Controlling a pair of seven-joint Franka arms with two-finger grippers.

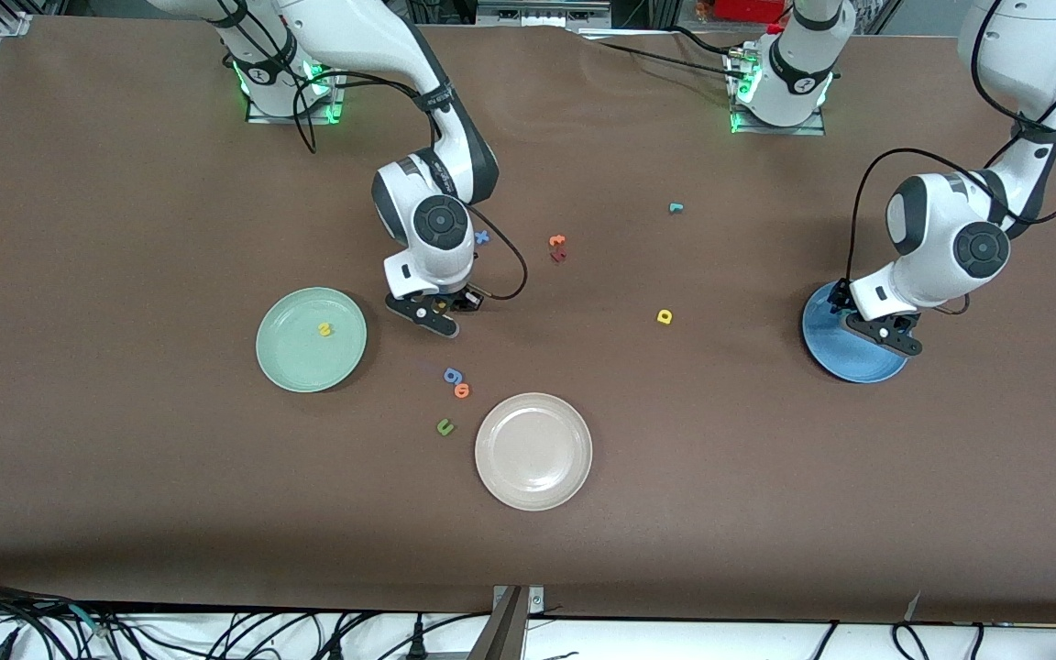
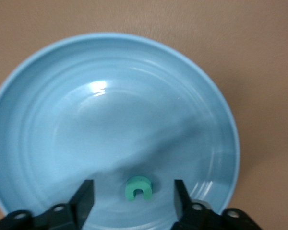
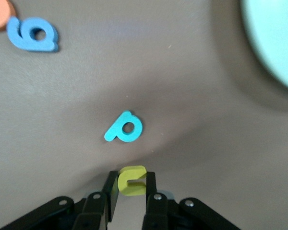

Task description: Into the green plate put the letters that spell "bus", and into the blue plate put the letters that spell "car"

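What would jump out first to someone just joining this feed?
The right gripper, beside the green plate, is shut on a yellow letter, with a teal letter on the table just under it. The left gripper hangs open over the blue plate, where a teal c lies.

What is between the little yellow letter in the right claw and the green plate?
Nothing visible. The right gripper is shut on the yellow letter beside the green plate; only bare table separates them. The teal letter lies off that path.
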